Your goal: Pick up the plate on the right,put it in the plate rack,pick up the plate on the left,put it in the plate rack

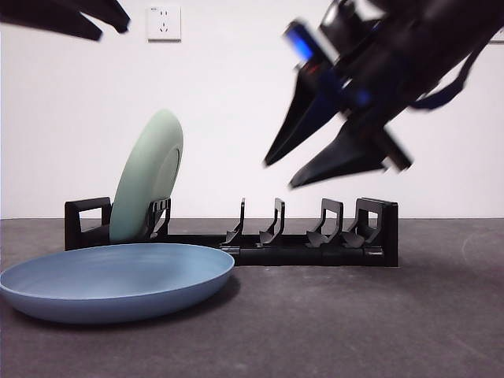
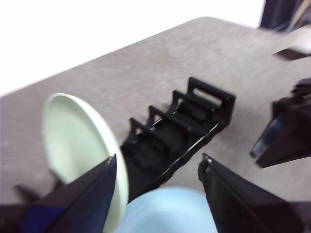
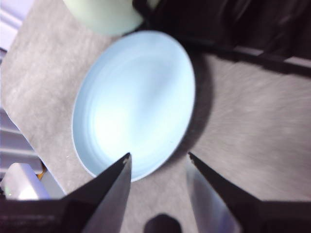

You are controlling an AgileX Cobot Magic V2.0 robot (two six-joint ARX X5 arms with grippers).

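The long black plate rack [image 1: 299, 252] [image 2: 194, 116] lies across the grey table. A pale green plate [image 1: 150, 173] [image 2: 73, 141] [image 3: 104, 14] stands upright in its left end. In front of that end, a light blue plate [image 1: 118, 279] [image 3: 133, 102] [image 2: 167, 213] lies flat on the table. My right gripper [image 1: 279, 176] [image 3: 159, 155] [image 2: 279, 141] hangs open and empty above the rack's right half, blurred and pointing down-left toward the blue plate. My left gripper [image 2: 159, 158] is open and empty, high at the top left corner [image 1: 114, 31].
A white wall socket [image 1: 164, 22] sits on the back wall. In the right wrist view, the table edge runs past the blue plate, with a white object [image 3: 19, 182] beyond it. Bare table [image 1: 378, 323] stretches in front of the rack's right half.
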